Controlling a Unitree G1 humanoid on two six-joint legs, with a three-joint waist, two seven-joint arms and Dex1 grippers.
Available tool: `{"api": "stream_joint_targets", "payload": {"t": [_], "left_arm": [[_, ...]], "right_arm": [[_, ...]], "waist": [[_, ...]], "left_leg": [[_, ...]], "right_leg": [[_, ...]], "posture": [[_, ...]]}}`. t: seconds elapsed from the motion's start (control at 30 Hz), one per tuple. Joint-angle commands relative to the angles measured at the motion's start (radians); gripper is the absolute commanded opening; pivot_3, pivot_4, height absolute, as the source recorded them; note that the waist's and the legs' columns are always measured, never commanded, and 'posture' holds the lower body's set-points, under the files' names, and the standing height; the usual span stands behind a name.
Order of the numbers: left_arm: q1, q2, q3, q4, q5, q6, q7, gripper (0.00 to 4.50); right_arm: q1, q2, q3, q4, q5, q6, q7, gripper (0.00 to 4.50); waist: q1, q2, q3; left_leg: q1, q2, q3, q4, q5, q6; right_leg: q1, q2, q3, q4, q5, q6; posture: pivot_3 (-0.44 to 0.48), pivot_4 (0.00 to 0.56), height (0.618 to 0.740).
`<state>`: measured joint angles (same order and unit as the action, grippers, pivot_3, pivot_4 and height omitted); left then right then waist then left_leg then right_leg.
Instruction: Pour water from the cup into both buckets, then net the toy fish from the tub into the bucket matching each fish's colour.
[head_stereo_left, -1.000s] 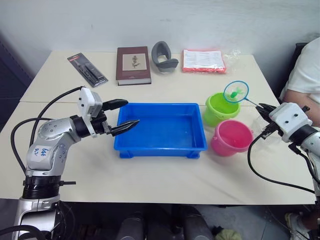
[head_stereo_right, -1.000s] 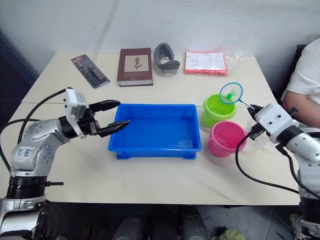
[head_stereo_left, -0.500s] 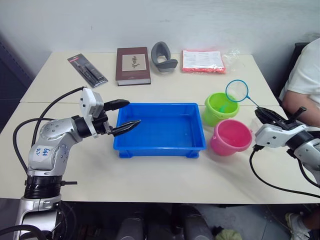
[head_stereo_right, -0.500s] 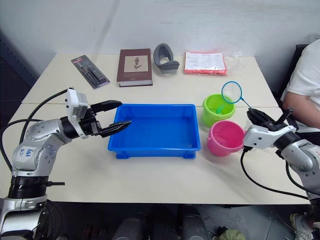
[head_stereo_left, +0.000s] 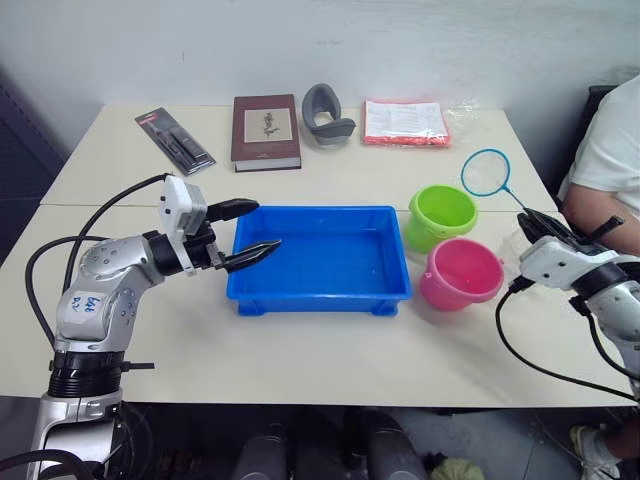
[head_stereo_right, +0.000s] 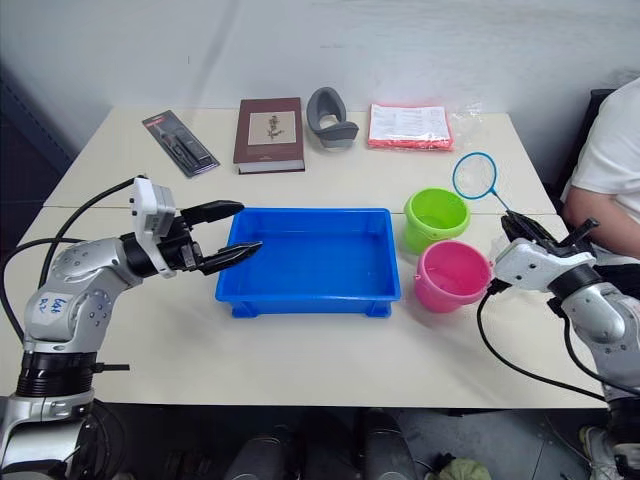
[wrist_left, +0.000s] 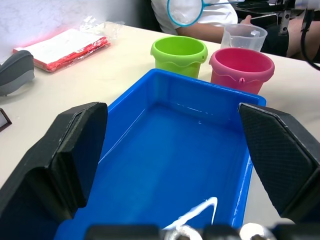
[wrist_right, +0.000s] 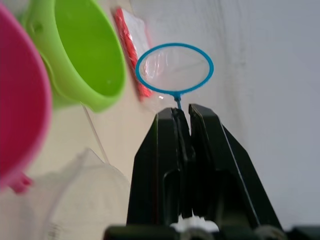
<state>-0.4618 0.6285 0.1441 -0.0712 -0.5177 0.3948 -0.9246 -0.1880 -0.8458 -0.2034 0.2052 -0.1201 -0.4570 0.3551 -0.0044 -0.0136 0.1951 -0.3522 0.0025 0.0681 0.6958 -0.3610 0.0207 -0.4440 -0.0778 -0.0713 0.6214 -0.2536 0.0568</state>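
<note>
The blue tub (head_stereo_left: 320, 258) lies mid-table, and no toy fish show in it. To its right stand the lime green bucket (head_stereo_left: 443, 215) and, nearer me, the pink bucket (head_stereo_left: 462, 273). My right gripper (head_stereo_left: 530, 220) is shut on the thin handle of the net (head_stereo_left: 485, 172), whose empty hoop hangs just behind and right of the green bucket. The clear cup (wrist_left: 243, 36) stands right of the pink bucket, beside that gripper. My left gripper (head_stereo_left: 266, 225) hovers open over the tub's left rim, holding nothing. The toy fish are out of view.
Along the table's back lie a black packaged tool (head_stereo_left: 175, 138), a dark red book (head_stereo_left: 267, 130), a grey curved object (head_stereo_left: 327, 113) and a red-and-white packet (head_stereo_left: 406, 121). A person (head_stereo_left: 610, 150) in a white shirt sits at the right edge.
A second ago the net held a green fish above the green bucket. The hoop then tipped over that bucket and has now swung back and to the right, empty. The left arm stayed put.
</note>
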Motion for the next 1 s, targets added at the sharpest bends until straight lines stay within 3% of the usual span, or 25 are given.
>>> {"api": "stream_joint_targets", "payload": {"t": [0.03,0.27,0.37,0.47,0.73,0.83,1.0], "left_arm": [[-0.001,0.008,0.056,-0.020,-0.044,-0.026,-0.023,4.49],[0.025,0.016,0.133,-0.087,-0.172,0.040,-0.045,4.49],[0.088,0.072,0.134,-0.173,-0.205,0.069,-0.105,4.49],[0.193,0.118,0.151,-0.254,-0.209,0.038,-0.172,4.49],[0.499,0.232,0.254,-0.355,-0.200,0.012,-0.308,4.49],[0.668,0.249,0.265,-0.332,-0.113,-0.070,-0.381,4.49],[0.731,0.221,0.271,-0.322,-0.095,-0.103,-0.340,4.49]], "right_arm": [[-0.006,0.033,-0.053,-0.105,0.296,0.141,0.153,0.00],[-0.029,0.027,-0.052,-0.306,0.627,0.475,0.361,0.00],[-0.040,0.011,-0.029,-0.426,0.763,0.611,0.473,0.00],[-0.040,-0.041,0.063,-0.495,0.722,0.617,0.629,0.00],[-0.039,-0.058,0.239,-0.535,0.678,0.669,0.843,0.00],[-0.028,0.015,0.372,-0.495,0.594,0.622,0.884,0.00],[-0.051,0.146,0.483,-0.378,0.491,0.558,0.889,0.00]], "waist": [[0.000,0.000,0.000],[0.003,0.000,0.000],[-0.001,0.000,0.000],[0.001,0.001,0.000],[0.004,0.001,0.000],[0.001,0.001,0.000],[0.005,0.001,0.000]], "left_leg": [[0.000,0.000,0.000,0.000,0.000,0.000],[0.000,0.000,-0.001,0.001,-0.001,0.002],[0.000,0.001,-0.001,0.001,-0.001,0.002],[0.000,0.001,-0.002,0.000,-0.001,0.001],[0.000,0.001,-0.003,0.000,-0.003,0.004],[0.000,0.001,-0.003,0.000,-0.005,0.005],[0.000,0.001,-0.003,0.001,-0.007,0.006]], "right_leg": [[0.000,0.000,0.000,0.000,0.000,0.000],[0.000,-0.001,0.000,0.000,0.000,0.000],[0.000,-0.001,0.000,0.000,0.000,0.000],[0.000,-0.001,-0.001,0.000,0.000,-0.001],[0.000,-0.002,-0.001,-0.001,-0.001,-0.002],[0.000,-0.003,-0.001,-0.002,-0.001,-0.002],[-0.001,-0.003,-0.002,-0.001,-0.002,-0.003]], "posture": [[0.000,0.150,0.740],[0.000,0.150,0.740],[0.000,0.150,0.740],[0.000,0.150,0.740],[0.000,0.150,0.740],[0.000,0.150,0.740],[0.000,0.150,0.740]]}}
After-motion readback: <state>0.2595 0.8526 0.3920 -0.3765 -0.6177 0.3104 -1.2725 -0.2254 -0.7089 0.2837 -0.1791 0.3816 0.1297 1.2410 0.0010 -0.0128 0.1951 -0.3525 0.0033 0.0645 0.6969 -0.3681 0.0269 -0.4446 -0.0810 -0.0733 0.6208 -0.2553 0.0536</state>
